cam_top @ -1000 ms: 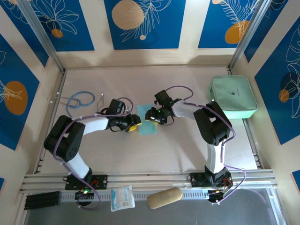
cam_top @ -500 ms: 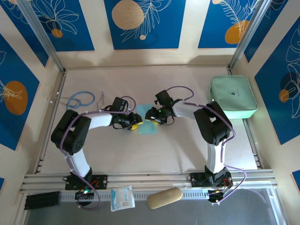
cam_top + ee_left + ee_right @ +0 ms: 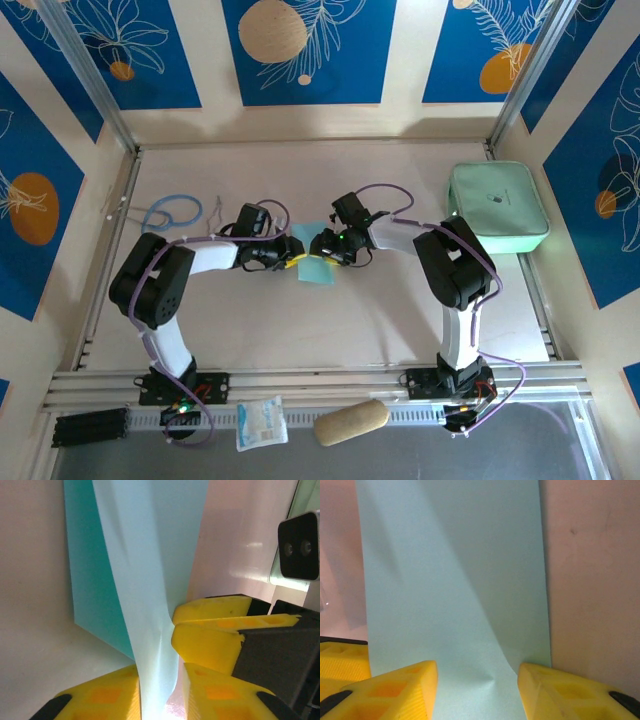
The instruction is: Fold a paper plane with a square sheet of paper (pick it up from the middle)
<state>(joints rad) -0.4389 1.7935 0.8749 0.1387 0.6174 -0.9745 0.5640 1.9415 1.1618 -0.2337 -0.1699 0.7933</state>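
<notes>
At mid-table both arms bend inward, wrists nearly meeting. The left gripper (image 3: 160,672) is closing around a raised fold of the square sheet of paper (image 3: 317,272). The right gripper (image 3: 478,672) straddles the sheet's edge, jaws half apart, gripping nothing.

Centre frame is crowded: my left gripper (image 3: 291,264) and right gripper (image 3: 320,250) meet nose to nose, the square sheet of paper (image 3: 314,270) between them. A mint-green zip case (image 3: 498,208) blocks the right edge, a blue cable loop (image 3: 170,212) the upper left. The table (image 3: 330,330) lies open below centre and along the top.
</notes>
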